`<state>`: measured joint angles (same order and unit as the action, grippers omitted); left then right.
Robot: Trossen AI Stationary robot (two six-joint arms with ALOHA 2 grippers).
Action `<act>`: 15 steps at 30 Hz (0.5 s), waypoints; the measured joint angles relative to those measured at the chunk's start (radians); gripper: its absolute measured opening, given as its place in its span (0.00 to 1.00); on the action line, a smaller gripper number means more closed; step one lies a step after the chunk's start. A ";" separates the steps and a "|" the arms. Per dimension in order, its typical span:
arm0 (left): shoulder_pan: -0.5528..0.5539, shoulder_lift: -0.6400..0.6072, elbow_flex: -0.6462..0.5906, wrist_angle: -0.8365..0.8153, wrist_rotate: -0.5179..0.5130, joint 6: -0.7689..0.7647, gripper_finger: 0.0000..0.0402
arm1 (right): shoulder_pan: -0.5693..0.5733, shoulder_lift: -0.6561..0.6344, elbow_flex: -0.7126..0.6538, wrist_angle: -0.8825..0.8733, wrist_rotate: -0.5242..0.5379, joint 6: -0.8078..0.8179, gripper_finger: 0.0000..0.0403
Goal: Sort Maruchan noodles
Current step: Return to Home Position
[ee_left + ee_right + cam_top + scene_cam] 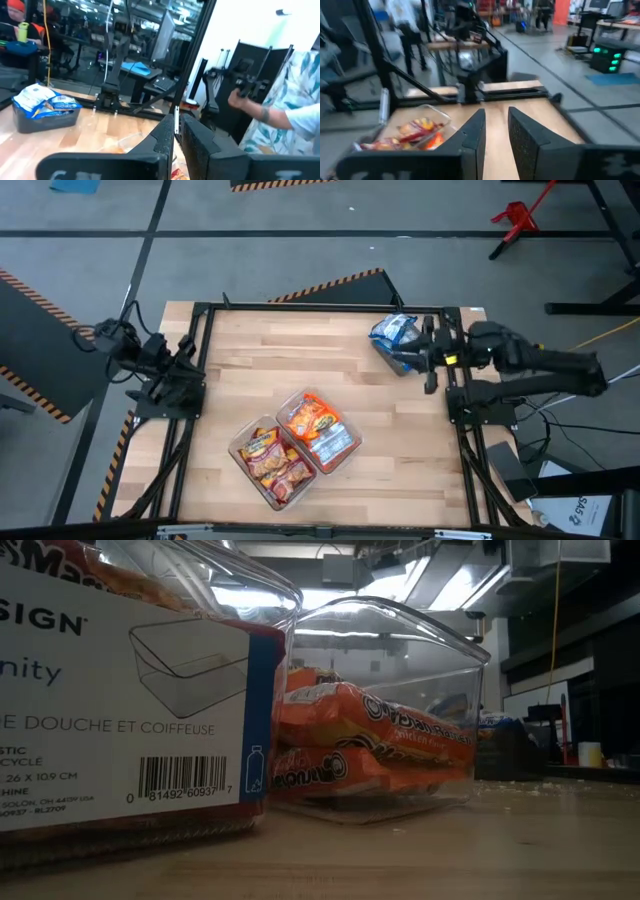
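Looking down from above, the left gripper (190, 375) sits tucked at the left edge of the table (250, 360), and the right gripper (430, 358) hangs at the right edge, just beside the dark grey tub (400, 365) heaped with blue packets (393, 330). 2 clear tubs (340, 455) touch side by side mid-table: orange packets (315, 423) in one, red packets (272, 463) in the other.

Low view now: the labelled clear tub (130, 700) looms close, with orange packets stacked flat in its neighbour.

Left wrist view: fingers (160, 140) nearly pressed together, gripping nothing. A person's hand (242, 97) shows beyond the table.

Right wrist view: fingers (472, 135) slightly parted, empty.
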<state>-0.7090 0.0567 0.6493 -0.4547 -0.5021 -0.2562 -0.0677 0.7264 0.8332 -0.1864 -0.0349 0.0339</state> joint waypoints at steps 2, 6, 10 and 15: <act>0.000 -0.045 -0.037 0.010 -0.008 0.000 0.07 | -0.031 -0.082 -0.129 0.105 -0.047 0.039 0.18; 0.000 -0.053 -0.091 0.019 -0.024 0.000 0.06 | -0.085 -0.222 -0.315 0.214 -0.056 0.104 0.18; 0.000 -0.053 -0.163 0.107 -0.037 0.016 0.05 | -0.115 -0.343 -0.434 0.259 -0.062 0.143 0.18; 0.000 -0.053 -0.300 0.205 -0.038 -0.004 0.05 | -0.116 -0.473 -0.552 0.279 -0.064 0.198 0.18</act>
<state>-0.7090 0.0036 0.3493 -0.2494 -0.5397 -0.2600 -0.1837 0.2534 0.2810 0.0926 -0.0994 0.2315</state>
